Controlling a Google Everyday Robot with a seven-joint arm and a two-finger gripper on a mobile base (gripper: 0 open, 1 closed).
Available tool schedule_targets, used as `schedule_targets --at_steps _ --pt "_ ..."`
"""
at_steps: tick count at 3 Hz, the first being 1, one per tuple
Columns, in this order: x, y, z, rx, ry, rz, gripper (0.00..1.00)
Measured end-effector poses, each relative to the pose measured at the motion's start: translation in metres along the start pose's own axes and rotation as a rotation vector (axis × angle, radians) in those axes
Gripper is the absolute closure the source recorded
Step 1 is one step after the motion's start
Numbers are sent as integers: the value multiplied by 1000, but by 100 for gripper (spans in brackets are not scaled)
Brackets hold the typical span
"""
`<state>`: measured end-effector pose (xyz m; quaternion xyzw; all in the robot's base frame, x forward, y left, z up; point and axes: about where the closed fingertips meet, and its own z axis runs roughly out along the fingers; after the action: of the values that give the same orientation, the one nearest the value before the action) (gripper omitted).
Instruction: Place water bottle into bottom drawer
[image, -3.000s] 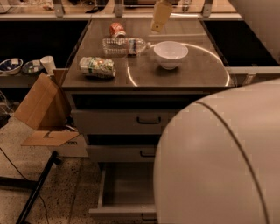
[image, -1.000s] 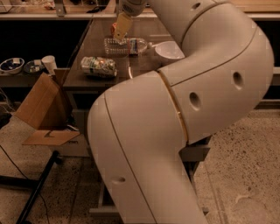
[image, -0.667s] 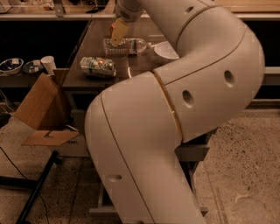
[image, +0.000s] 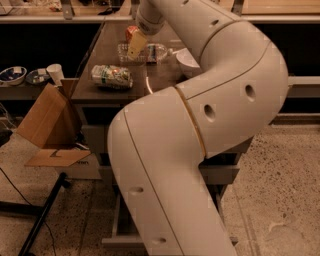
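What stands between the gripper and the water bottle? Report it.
Nothing visible. The gripper hangs right at the water bottle lying on the tabletop. The red-orange can sits just behind it and the crushed can lies nearer the front edge, both aside.

Nothing legible is showing anywhere. The gripper is hanging over the far part of the table, right at the water bottle, whose dark label band is giving no letters that can be made out. Nearer the camera than the gripper, the crushed can is showing green-and-white print, also unreadable.
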<state>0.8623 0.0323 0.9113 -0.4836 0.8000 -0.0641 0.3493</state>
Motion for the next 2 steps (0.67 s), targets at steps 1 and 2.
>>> schedule_targets --at_steps 1,2 --pt "5 -3 13 -17 -11 1 0" --pt "9 -5 25 -39 -19 -10 0"
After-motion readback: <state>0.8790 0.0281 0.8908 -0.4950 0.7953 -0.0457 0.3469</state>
